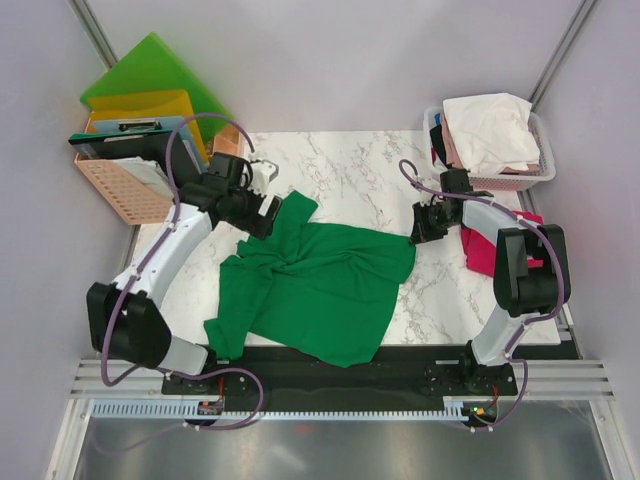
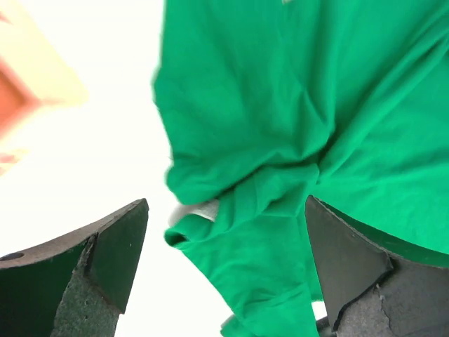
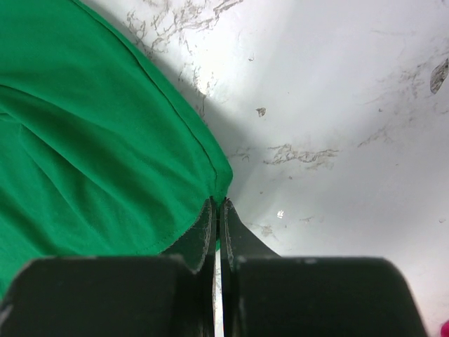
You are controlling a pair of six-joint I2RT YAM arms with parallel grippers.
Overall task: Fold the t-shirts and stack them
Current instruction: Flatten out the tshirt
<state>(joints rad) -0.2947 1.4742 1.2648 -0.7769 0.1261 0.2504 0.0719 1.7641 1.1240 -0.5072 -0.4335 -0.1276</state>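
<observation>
The right claw [image 3: 218,205] pinches the green t-shirt [image 1: 320,290] by a hem corner (limp, light cloth, likely best held at edges); the left claw [image 2: 226,202] gapes over bunched folds.

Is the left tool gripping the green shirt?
No, the left tool stands wide open, with the green shirt lying loose between its fingers.

white marble table [image 1: 345,160], pale walls [image 1: 330,60]

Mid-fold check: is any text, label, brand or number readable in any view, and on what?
None can be read.
green t-shirt: plain, no print.
pale strip among its folds, perhaps a tag: too blurred to read.
orange basket, folders, white basket: no marks legible.
</observation>
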